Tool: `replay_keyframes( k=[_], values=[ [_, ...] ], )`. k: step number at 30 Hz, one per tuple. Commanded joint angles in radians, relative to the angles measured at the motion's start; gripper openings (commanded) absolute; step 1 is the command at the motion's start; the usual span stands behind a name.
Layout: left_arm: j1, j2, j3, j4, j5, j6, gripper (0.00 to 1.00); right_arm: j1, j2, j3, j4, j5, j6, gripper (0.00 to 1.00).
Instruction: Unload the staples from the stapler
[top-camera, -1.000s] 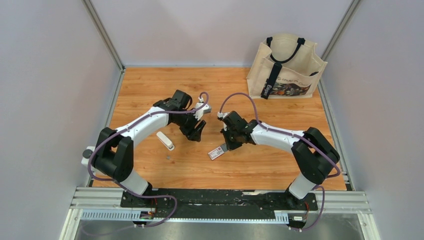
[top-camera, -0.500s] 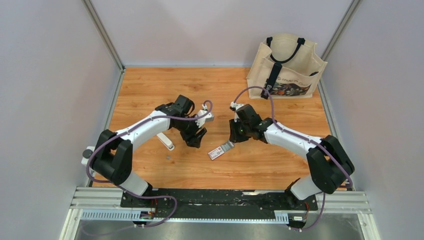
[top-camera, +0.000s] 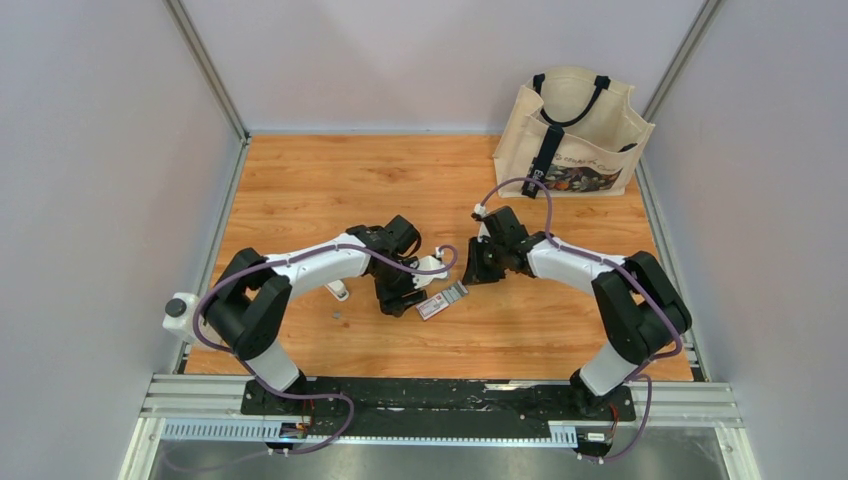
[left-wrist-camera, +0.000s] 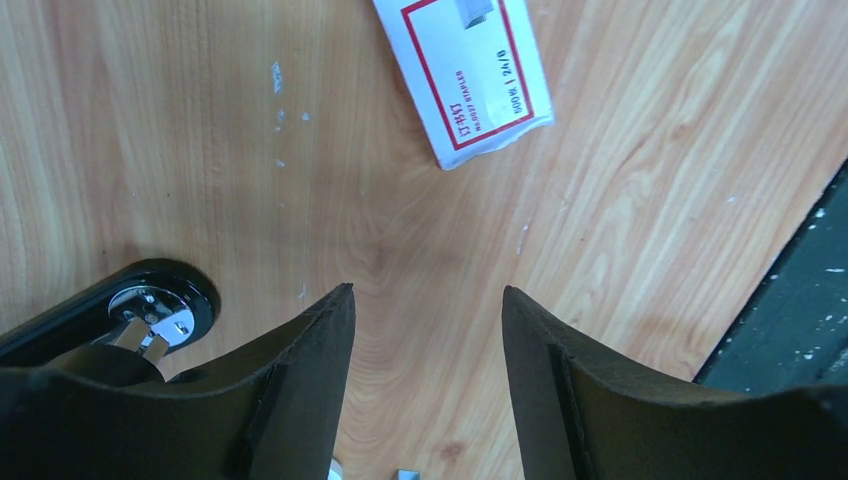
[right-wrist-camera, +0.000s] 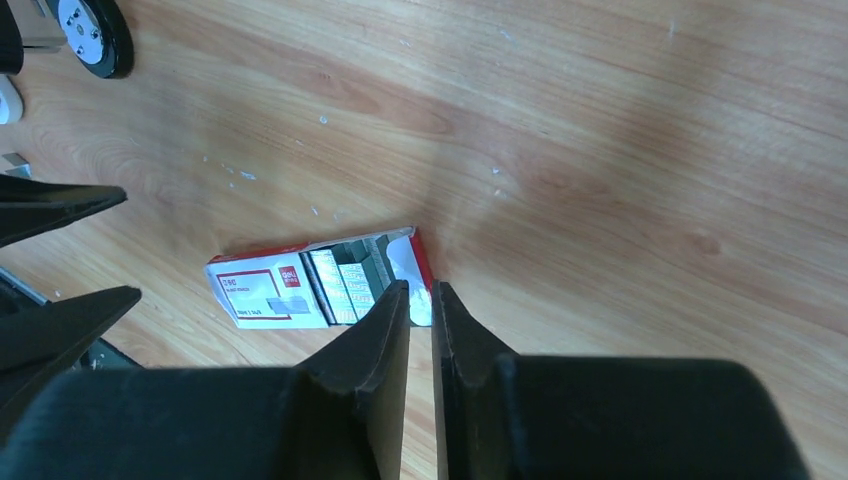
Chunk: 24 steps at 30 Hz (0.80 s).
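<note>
Beside left pincer (left-wrist-camera: 427, 300): staple box (left-wrist-camera: 470, 80); stapler (top-camera: 338, 291) half-hidden.

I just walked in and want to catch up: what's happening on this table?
Two robot arms are working over a small staple box lying on the wooden table. The left gripper hangs open just beside it; the right gripper, fingers closed, is near the box's open end. Neither holds the white stapler, which lies apart, partly hidden by the left arm.
</note>
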Motion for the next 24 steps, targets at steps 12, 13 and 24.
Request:
replay_keyframes(
  k=[12,13,24],
  values=[
    [-0.065,0.113,0.131,-0.002,-0.042,0.04,0.63,-0.017,0.054,0.028,0.008,-0.069,0.021,0.12],
    [-0.067,0.118,0.131,-0.002,-0.043,0.04,0.63,-0.017,0.052,0.025,0.01,-0.069,0.024,0.12],
    [-0.082,0.153,0.177,-0.01,-0.05,0.053,0.63,-0.016,0.049,0.018,0.017,-0.071,0.038,0.09]
  ],
)
